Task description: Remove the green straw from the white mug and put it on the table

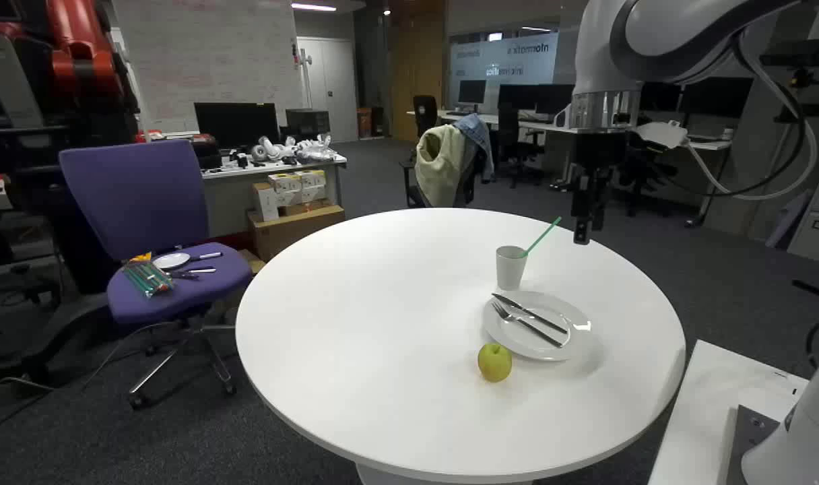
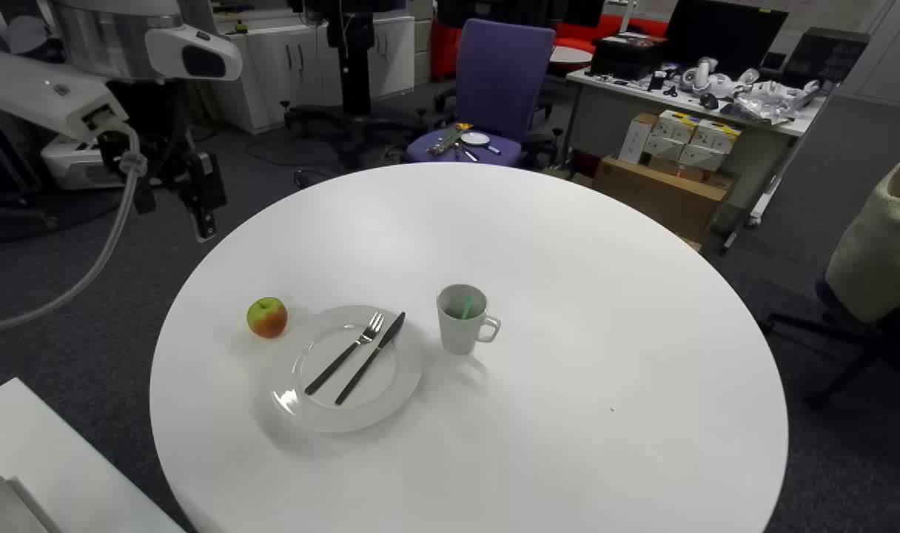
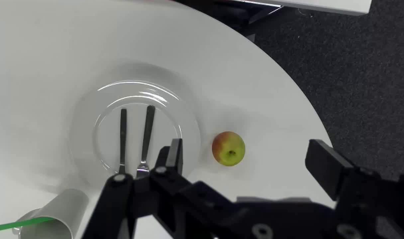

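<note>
The green straw (image 1: 543, 236) leans out of the white mug (image 1: 510, 271), slanting past its rim. In an exterior view the straw (image 2: 467, 307) shows only as a short piece at the mouth of the mug (image 2: 459, 334), whose handle faces right. In the wrist view the straw (image 3: 21, 223) and mug (image 3: 67, 204) are at the bottom left, partly cut off. The mug stands upright on the white round table (image 1: 355, 323). My gripper (image 1: 588, 229) is open and empty, above table height and apart from the mug. Its two fingers (image 3: 245, 140) are wide apart in the wrist view.
A white plate (image 2: 409, 370) with a knife (image 2: 368, 363) and fork (image 2: 344, 359) lies beside the mug. A yellow-green and red apple (image 3: 228, 148) sits near the plate. A purple chair (image 1: 180, 283) stands beyond the table edge.
</note>
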You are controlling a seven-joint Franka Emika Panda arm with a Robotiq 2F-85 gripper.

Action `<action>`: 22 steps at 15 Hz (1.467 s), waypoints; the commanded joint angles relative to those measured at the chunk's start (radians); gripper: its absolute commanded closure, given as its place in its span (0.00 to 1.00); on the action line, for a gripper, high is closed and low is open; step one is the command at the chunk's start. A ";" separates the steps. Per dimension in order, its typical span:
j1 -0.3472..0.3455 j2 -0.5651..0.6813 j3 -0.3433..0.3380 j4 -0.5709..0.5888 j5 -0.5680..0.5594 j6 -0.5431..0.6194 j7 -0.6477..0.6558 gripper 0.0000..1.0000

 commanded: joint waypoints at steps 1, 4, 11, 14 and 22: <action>-0.005 0.002 0.005 0.001 0.003 -0.002 -0.002 0.00; -0.006 0.002 0.005 0.001 0.003 -0.002 -0.002 0.00; -0.095 0.125 -0.022 0.050 -0.036 0.274 0.072 0.00; -0.128 0.236 -0.031 0.090 -0.008 0.477 0.156 0.00; -0.208 0.541 -0.011 0.210 -0.130 0.985 0.544 0.00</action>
